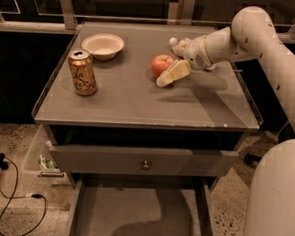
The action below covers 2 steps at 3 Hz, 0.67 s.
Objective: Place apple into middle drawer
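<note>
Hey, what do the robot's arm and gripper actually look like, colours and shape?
The arm is smooth, rounded and off-white, built of thick tubular segments with a bulbous joint; no cables or markings show. The gripper, at the apple on the table, has a rounded white wrist and flat, cream-yellow fingers.

No lettering, number or brand can be read anywhere. The nearest thing to a label is on the can (82, 72), which stands at the left of the surface (138, 102). It has a gold wrap with dark, curling marks that cannot be made out as letters. The claw (169, 60) is at the right rear of the surface, its fingers spread with the apple (160, 64) between them.
</note>
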Each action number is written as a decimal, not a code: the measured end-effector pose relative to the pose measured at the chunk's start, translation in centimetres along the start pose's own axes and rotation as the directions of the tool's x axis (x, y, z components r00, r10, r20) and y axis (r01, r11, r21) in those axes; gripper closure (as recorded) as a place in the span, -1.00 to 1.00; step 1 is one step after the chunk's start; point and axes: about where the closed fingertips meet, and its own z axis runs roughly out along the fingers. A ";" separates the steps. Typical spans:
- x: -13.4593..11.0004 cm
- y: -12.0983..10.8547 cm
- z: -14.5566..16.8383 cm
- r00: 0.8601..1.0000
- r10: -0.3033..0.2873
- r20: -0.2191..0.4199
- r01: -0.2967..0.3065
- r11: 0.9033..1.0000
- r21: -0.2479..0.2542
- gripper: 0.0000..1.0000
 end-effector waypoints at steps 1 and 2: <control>0.0 0.0 0.0 1.000 0.000 0.000 0.000 1.000 0.000 -0.63; 0.0 0.0 0.0 1.000 0.000 0.000 0.000 1.000 0.000 -0.16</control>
